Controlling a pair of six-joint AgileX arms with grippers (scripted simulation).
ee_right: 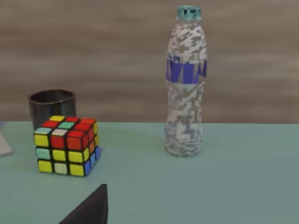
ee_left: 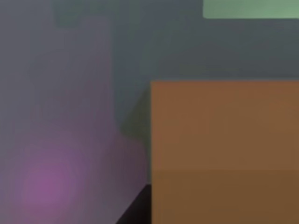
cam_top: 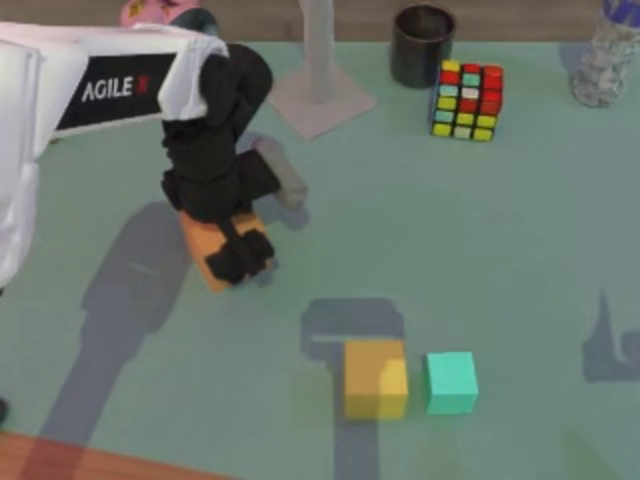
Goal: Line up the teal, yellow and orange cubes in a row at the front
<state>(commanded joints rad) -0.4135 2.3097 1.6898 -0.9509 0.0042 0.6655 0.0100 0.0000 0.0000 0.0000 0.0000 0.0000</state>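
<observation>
Three plain cubes sit on the counter (cam_top: 480, 250): one orange cube (cam_top: 205, 250) at mid-left, and, near the front edge, one yellow cube (cam_top: 375, 378) just beside one teal cube (cam_top: 451, 382), a narrow gap between them. The left tool (cam_top: 238, 256) is down over the orange cube; whether it pinches the cube I cannot tell. At the back stand one multicoloured puzzle cube (cam_top: 466, 100), one dark cup (cam_top: 422, 45) and one bottle (ee_right: 185, 88). The right arm is out of the top view.

Left arm (cam_top: 110, 85) has a white casing with a black panel lettered "AGILE", black wrist links and a black tool (cam_top: 238, 255).
</observation>
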